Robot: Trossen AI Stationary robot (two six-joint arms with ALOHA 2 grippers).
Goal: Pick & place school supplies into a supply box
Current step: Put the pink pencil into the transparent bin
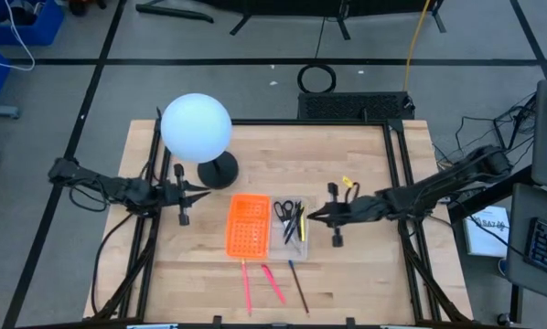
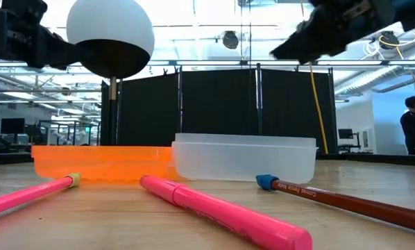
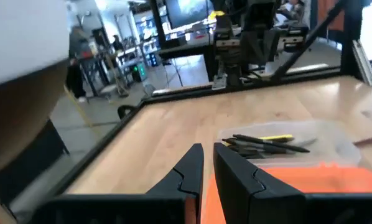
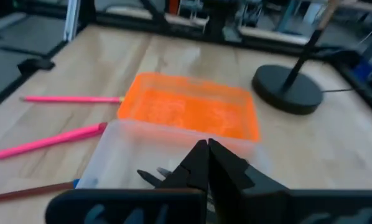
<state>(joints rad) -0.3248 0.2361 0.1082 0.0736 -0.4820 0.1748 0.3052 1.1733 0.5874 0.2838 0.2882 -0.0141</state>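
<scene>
The clear supply box (image 1: 294, 228) sits in the middle of the table, joined to its orange panel (image 1: 247, 225), and it already holds the scissors (image 1: 284, 209) and some dark pens, so part of the job looks done. A pink pencil (image 1: 246, 285), a pink pen (image 1: 273, 283) and a brown pencil (image 1: 298, 285) lie on the wood just in front of the box, waiting their turn.

The right gripper (image 1: 312, 217) hangs right over the box with its jaws pressed together and nothing in them, while the left gripper (image 1: 203, 192) waits by the white lamp (image 1: 196, 128) with its jaws only a little apart and empty.
</scene>
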